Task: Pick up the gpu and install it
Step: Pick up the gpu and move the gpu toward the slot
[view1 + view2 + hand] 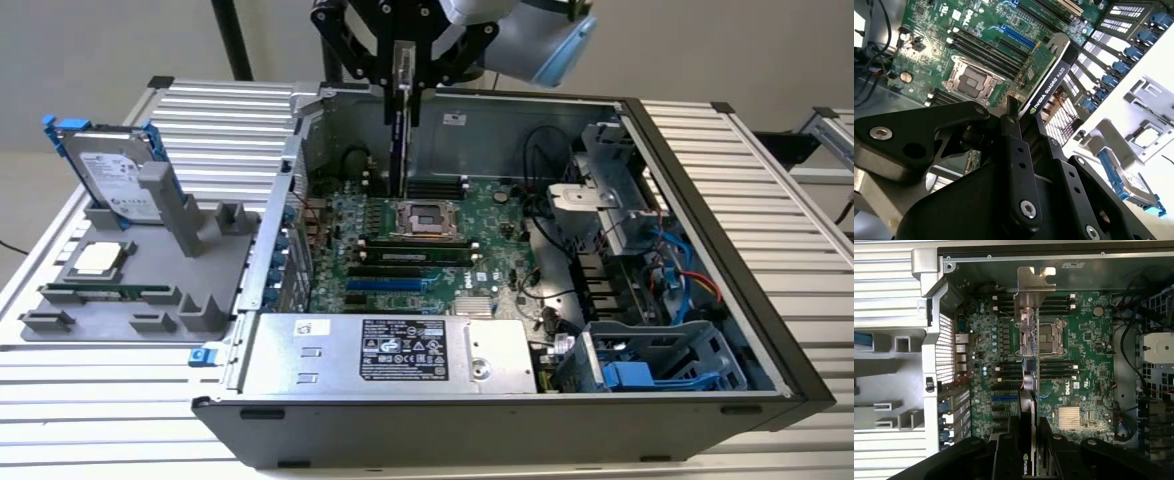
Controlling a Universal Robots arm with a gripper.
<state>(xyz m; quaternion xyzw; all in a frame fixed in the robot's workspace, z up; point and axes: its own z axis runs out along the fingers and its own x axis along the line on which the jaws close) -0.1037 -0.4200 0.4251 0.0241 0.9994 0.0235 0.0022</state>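
Note:
The gpu (pixel 398 140) hangs edge-down inside the open computer case (pixel 747 300), held by its upper edge. My gripper (pixel 404 85) is shut on it, high over the back of the motherboard (pixel 507 255). The card's lower end is above the board, close to the processor socket (pixel 430 215). In the second wrist view the gpu (pixel 1046 82) shows its green board and black cooler edge between my black fingers (pixel 1015 145). In the first wrist view the gpu (pixel 1029 390) appears edge-on with its silver end bracket (pixel 1036 282) farthest from the gripper (pixel 1029 442). The blue expansion slots (pixel 387 285) lie nearer the power supply.
A silver power supply (pixel 400 350) fills the case's near side, with drive cages and cables (pixel 641 250) on the exterior view's right. Outside the case, on that view's left, a grey fixture (pixel 134 320) carries a hard drive with blue rails (pixel 114 175), a processor chip (pixel 100 258) and a memory stick (pixel 107 293).

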